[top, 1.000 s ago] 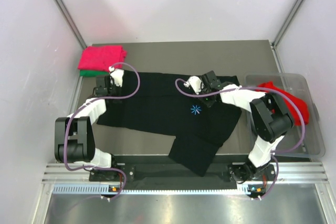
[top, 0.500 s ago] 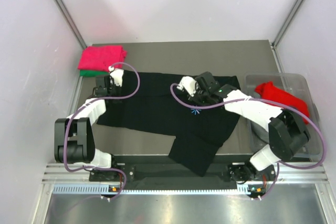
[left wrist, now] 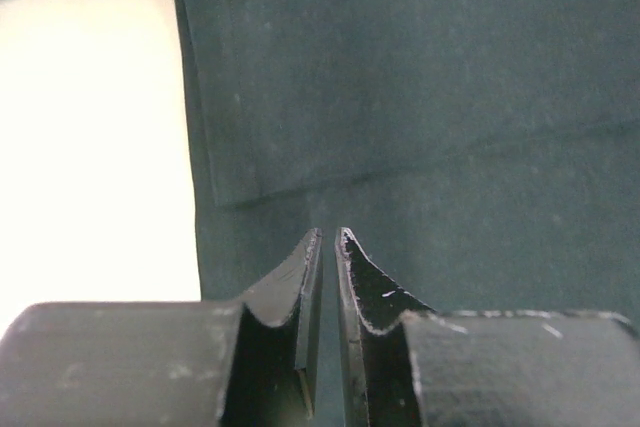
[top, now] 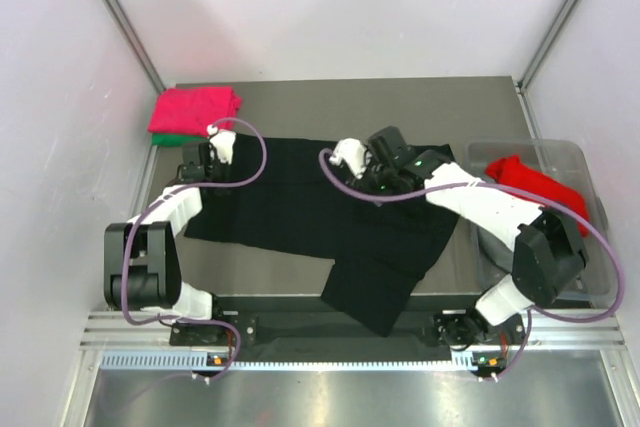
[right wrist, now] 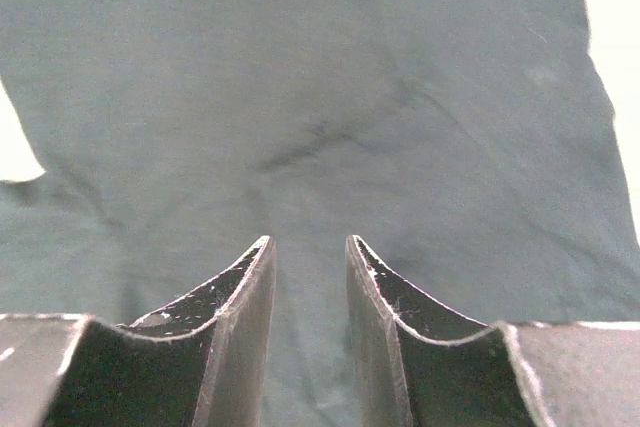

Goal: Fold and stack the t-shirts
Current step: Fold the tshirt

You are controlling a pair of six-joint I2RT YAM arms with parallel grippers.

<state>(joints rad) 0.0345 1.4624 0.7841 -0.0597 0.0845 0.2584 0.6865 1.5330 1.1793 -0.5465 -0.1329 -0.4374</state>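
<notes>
Black t-shirt (top: 280, 212) partly folded, plain dark cloth — right hand (right wrist: 308, 242) parted just above it

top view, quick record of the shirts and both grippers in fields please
black t-shirt: lying on the table, partly folded
folded stack: pink-red t-shirt on green t-shirt, far left corner
red t-shirt: in clear bin, right side
left gripper: jaws nearly together at black shirt's left edge, grip unclear
right gripper: open over the black shirt
</notes>
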